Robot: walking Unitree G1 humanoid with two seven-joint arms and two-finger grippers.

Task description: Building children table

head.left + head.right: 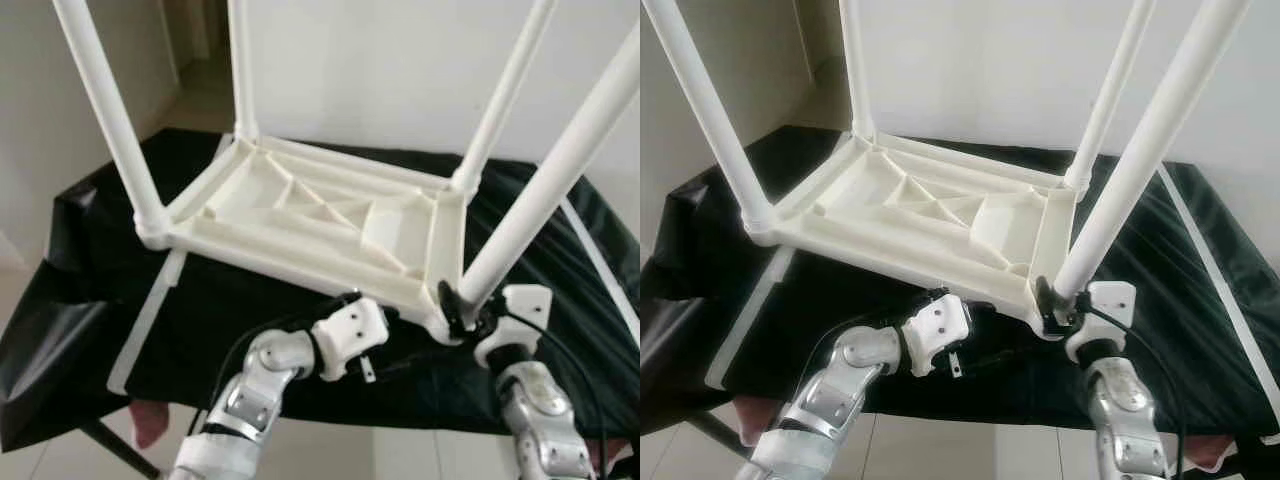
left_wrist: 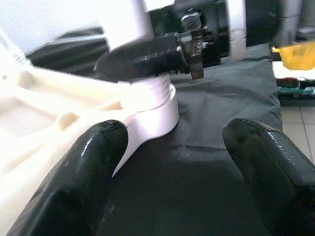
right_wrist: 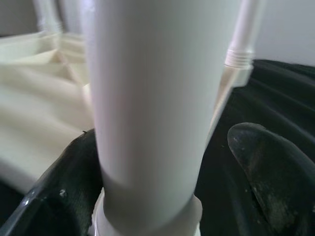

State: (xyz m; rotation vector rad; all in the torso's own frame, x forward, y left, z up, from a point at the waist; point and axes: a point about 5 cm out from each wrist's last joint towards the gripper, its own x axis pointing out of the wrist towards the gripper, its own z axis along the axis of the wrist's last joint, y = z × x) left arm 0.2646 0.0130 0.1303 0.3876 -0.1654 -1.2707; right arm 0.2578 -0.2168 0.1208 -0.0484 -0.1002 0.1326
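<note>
A white plastic children's table lies upside down on a black cloth, all its legs pointing up. My right gripper is at the base of the near right leg. In the right wrist view that leg stands between the open fingers, touching one and apart from the other. My left gripper is open at the table's near edge, just left of that corner socket. One of its fingers is against the rim, and nothing is held.
The black cloth covers a work table whose front edge is right before me. White strips run along the cloth at both sides. A white wall stands close behind. Something pink shows below the front edge.
</note>
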